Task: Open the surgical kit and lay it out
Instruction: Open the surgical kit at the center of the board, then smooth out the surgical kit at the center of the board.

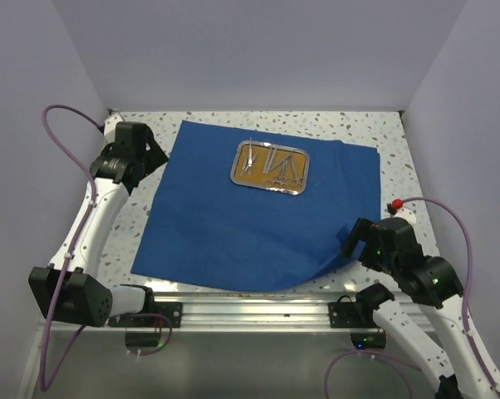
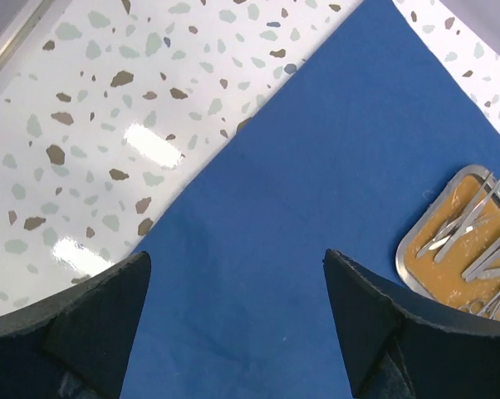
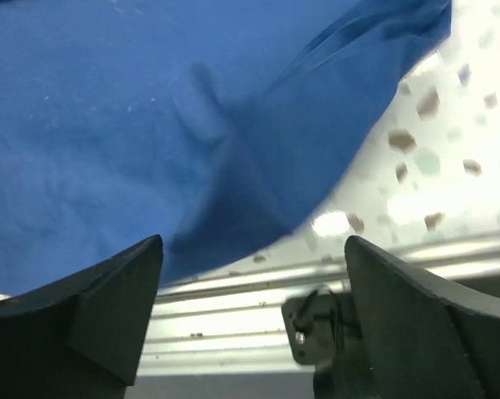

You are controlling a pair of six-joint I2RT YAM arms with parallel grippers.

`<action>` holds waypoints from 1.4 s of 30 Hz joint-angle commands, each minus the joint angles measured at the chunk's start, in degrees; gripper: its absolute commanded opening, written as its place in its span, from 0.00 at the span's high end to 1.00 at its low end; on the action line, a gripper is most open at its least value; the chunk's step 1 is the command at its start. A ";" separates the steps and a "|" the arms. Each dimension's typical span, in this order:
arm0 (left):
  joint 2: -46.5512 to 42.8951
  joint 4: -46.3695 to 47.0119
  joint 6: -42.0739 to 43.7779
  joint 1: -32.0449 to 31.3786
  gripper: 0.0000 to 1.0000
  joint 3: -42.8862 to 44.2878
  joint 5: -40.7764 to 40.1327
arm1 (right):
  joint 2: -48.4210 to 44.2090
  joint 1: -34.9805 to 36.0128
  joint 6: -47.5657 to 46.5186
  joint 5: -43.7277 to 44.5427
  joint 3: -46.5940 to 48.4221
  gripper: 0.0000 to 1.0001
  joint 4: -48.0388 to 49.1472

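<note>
Royal-blue cloth wrap (image 1: 233,224) lies opened out on the white speckled tabletop (image 1: 416,158). Its far edge is close to the back wall (image 1: 258,50), and its near edge reaches the aluminium rail (image 1: 250,303). The near-right corner is rucked and raised off the surface. Strips of bare tabletop run along the cloth's left and right edges. The small rounded-rectangle steel tray with orange-brown inside (image 2: 439,274) sits on the far half of the cloth, its long axis running left to right, slightly skewed. The thin silvery instruments (image 1: 275,165) lie fanned inside it, mostly across the short axis. The left gripper (image 2: 235,258) hovers over the cloth's left edge, fingers spread, holding nothing. The right gripper (image 3: 252,241) is just beside the raised corner, fingers likewise spread and holding nothing.
</note>
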 commanded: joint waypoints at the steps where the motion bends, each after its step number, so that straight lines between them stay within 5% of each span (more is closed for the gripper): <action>1: -1.55 -1.42 -4.74 0.37 0.11 -2.56 -1.51 | 4.17 -0.21 3.59 3.27 0.46 0.02 -10.08; 14: -5.33 3.31 -0.80 0.28 0.12 -10.82 4.99 | 13.41 -0.12 1.75 9.51 13.21 0.02 1.49; 19: -1.29 5.25 1.92 0.28 0.13 -11.70 9.47 | 24.03 -0.21 -0.35 -1.59 11.98 0.02 9.40; 26: 6.09 12.89 5.01 0.19 0.14 -13.73 15.72 | 38.55 0.23 -4.66 -13.42 11.02 0.11 6.08; 34: 16.19 17.29 6.41 0.11 0.15 -9.69 18.00 | 43.29 2.69 -7.30 -13.87 6.45 0.27 2.04; 42: 20.68 20.72 6.24 0.11 0.15 -7.75 20.37 | 48.82 8.84 -3.44 -10.18 4.95 0.29 1.95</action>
